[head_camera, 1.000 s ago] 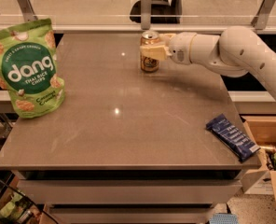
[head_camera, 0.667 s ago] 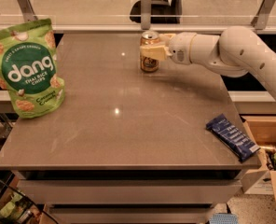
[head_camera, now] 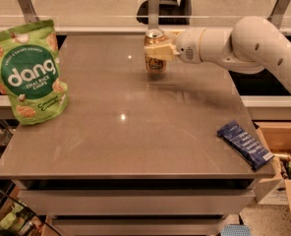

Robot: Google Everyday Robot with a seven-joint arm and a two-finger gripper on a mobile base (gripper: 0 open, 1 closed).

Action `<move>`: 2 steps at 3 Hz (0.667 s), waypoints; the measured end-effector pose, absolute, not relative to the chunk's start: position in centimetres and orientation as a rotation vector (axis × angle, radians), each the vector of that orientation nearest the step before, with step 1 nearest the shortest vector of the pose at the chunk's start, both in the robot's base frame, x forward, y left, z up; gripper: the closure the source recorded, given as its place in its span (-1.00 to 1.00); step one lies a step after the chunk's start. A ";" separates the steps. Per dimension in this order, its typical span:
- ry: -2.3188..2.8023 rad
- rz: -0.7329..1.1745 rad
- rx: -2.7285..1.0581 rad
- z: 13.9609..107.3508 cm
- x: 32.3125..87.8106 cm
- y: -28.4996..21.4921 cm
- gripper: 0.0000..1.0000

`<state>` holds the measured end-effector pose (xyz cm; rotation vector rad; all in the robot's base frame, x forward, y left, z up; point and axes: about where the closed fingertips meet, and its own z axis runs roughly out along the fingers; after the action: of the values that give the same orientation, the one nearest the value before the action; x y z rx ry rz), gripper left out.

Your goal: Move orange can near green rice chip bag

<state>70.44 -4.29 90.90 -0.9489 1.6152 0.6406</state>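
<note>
The orange can [head_camera: 155, 64] stands upright near the far edge of the grey table [head_camera: 135, 141], right of its middle. My gripper [head_camera: 158, 50] reaches in from the right on the white arm [head_camera: 244, 43], and its pale fingers [head_camera: 157, 52] clasp the can's upper half. The can's base looks to be on or just above the tabletop. The green rice chip bag [head_camera: 30, 73] stands upright at the table's left edge, well apart from the can.
A dark blue flat wrapper [head_camera: 245, 144] lies at the table's front right corner. A cardboard box [head_camera: 283, 136] with items sits right of the table. A rail with posts [head_camera: 153, 4] and a dark chair [head_camera: 167, 9] are behind the far edge.
</note>
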 end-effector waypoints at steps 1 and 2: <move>1.606 0.639 -0.972 92.0 68.6 -3.5 1.00; 1.574 0.665 -1.000 92.9 66.5 -2.1 1.00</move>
<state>66.47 -2.08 92.94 -1.0004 1.5745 0.6648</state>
